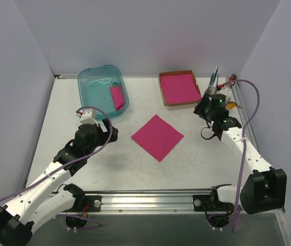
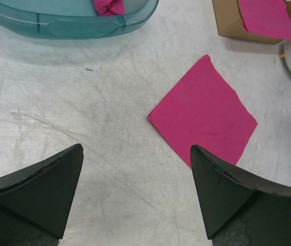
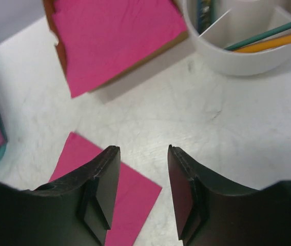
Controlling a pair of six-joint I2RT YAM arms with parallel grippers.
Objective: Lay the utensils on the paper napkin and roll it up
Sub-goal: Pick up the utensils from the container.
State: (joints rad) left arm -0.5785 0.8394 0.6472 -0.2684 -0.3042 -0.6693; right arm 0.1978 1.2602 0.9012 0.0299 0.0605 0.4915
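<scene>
The paper napkin (image 1: 157, 137) lies flat as a magenta diamond at the middle of the table, with nothing on it. Utensil handles, one orange (image 3: 273, 43) and one teal (image 3: 260, 35), lean in a white divided holder (image 3: 237, 56) at the back right. My left gripper (image 2: 135, 148) is open wide above bare table, just left of the napkin (image 2: 204, 118). My right gripper (image 3: 143, 149) hovers between the napkin (image 3: 130, 202) and the holder. Its jaws stand partly apart with nothing between them.
A teal plastic bin (image 1: 103, 91) at the back left holds a pink roll (image 1: 117, 97). A brown cardboard box with a stack of pink sheets (image 1: 178, 87) sits behind the napkin, beside the white holder (image 1: 223, 92). White walls close in the table.
</scene>
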